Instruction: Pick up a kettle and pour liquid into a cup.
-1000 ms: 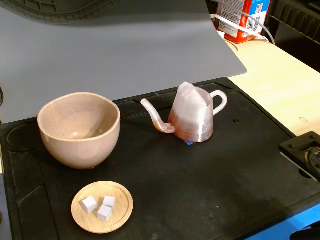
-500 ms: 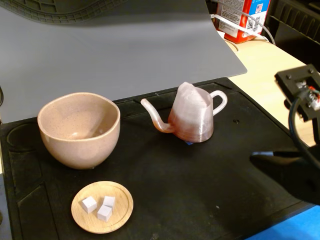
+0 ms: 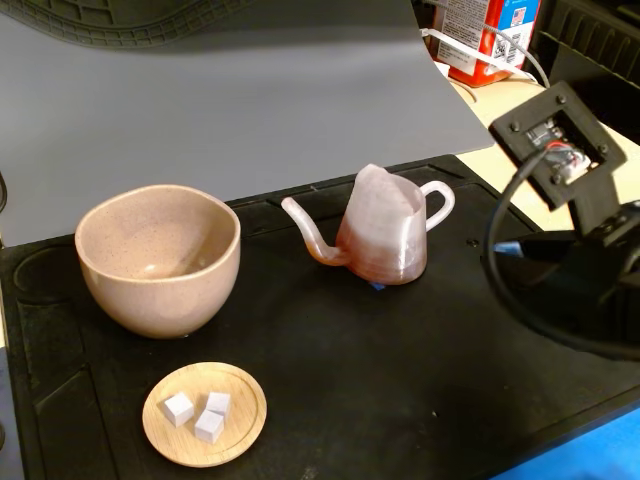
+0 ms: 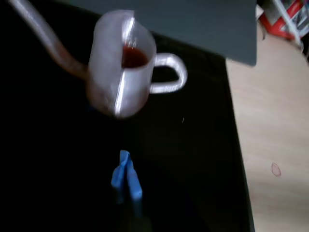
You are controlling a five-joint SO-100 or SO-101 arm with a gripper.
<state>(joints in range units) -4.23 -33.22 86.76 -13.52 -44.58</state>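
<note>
My gripper (image 4: pixel 126 175) hangs with its blue fingertips pressed together, holding nothing. In the wrist view the kettle (image 4: pixel 123 70) stands upright straight ahead of it, apart from it, loop handle (image 4: pixel 169 72) off to the right and the long spout (image 4: pixel 41 31) running away to the upper left; reddish liquid (image 4: pixel 131 56) shows inside. In the fixed view the cup (image 3: pixel 160 258) sits left of the kettle, on the spout's side, with a wooden saucer (image 3: pixel 205 414) of white cubes (image 3: pixel 198 412) nearer the camera. Behind the kettle, a red carton (image 3: pixel 490 35) bears print too small to read.
</note>
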